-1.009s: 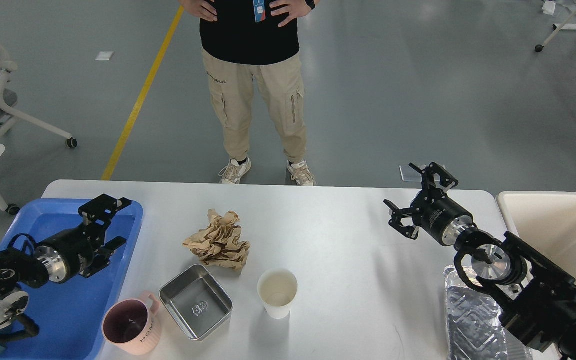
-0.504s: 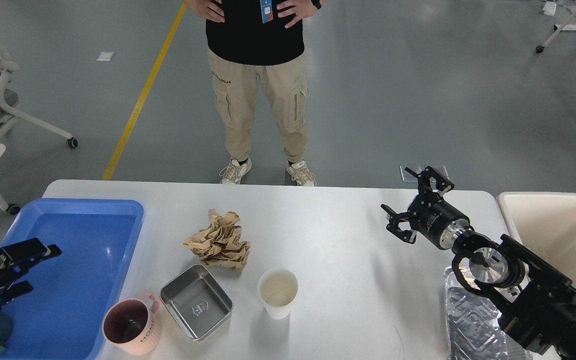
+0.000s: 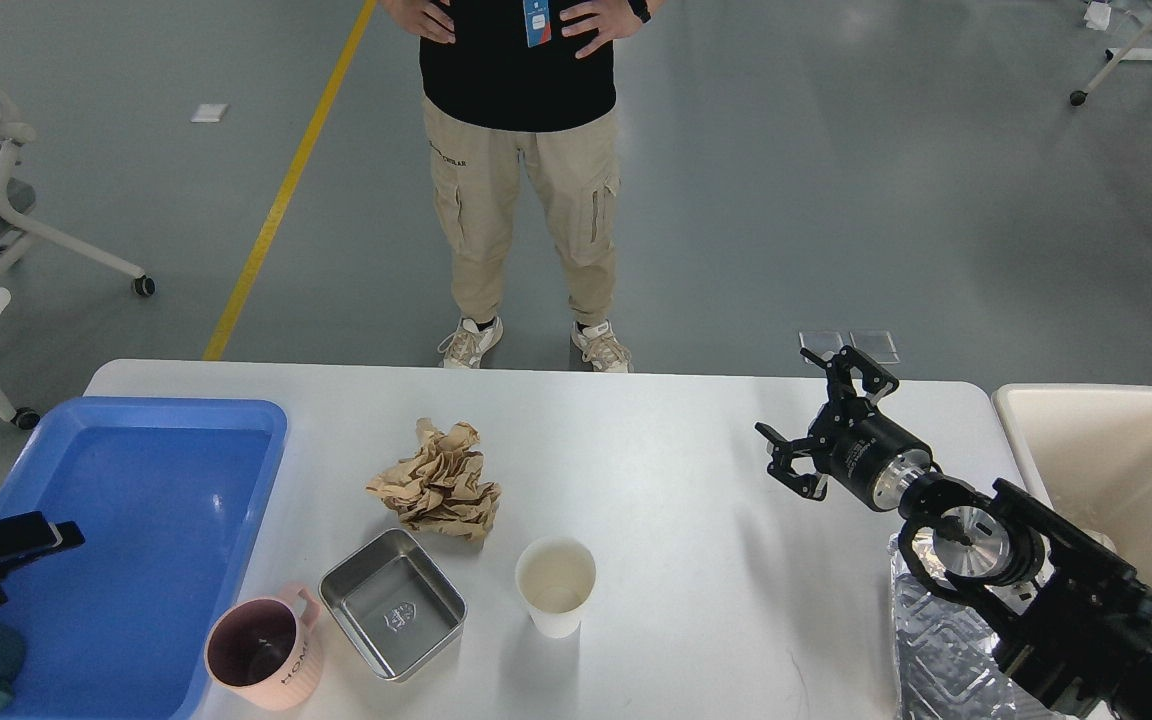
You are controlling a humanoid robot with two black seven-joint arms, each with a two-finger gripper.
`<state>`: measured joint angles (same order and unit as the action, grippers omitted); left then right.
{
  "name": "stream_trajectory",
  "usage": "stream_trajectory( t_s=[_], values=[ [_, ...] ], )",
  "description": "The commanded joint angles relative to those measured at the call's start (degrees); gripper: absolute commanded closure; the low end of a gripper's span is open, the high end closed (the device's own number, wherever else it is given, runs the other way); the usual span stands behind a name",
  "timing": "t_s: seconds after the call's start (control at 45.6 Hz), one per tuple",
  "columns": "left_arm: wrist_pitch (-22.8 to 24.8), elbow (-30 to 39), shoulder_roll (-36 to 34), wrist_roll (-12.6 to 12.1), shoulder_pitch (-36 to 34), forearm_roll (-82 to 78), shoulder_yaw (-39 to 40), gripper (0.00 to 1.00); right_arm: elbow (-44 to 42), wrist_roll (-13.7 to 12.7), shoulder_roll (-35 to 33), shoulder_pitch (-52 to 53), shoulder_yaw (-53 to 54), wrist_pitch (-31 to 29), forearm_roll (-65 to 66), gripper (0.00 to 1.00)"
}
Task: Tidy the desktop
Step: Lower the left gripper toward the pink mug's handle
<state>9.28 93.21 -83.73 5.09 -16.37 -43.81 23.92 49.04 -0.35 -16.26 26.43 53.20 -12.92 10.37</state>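
Right claw (image 3: 816, 418) hangs spread wide and empty above the desktop (image 3: 656, 470).

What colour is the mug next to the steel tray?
Pink outside, darker inside; the mug shows best in the head view.

1. We are looking down on a smooth grey floor (image 3: 836, 180), evenly lit.
2. A yellow line (image 3: 281, 190) is running across it at eleven o'clock.
3. Wheeled chair bases (image 3: 46, 240) are standing at ten and two o'clock.
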Motion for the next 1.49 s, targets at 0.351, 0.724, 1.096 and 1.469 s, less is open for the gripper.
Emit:
stream_trajectory(
  t_s=[0.351,0.724,1.096,1.469],
  values=[
    [-0.14,-0.67,0.06,9.67,-0.15,-22.71,-0.11,0.03,0.27,0.09,0.44,-0.67,-0.03,0.09,0.0,0.0],
    [2.23,-3.21,2.86,10.28,-4.63,-43.8,0.42,0.03,0.36,0.18,0.53,-0.59,0.06,0.09,0.0,0.0],
    [9.53,-7.17,10.51,13.45,-8.15,-55.33,0.07,0.08,0.36,0.18,0.53,-0.41,-0.03,0.18,0.09,0.0],
    [16.21,-14.29,23.34,13.8,-14.39,-58.67,-0.98,0.14,0.36,0.18,0.53,-0.58,0.06,0.27,0.88,0.0]
  ],
)
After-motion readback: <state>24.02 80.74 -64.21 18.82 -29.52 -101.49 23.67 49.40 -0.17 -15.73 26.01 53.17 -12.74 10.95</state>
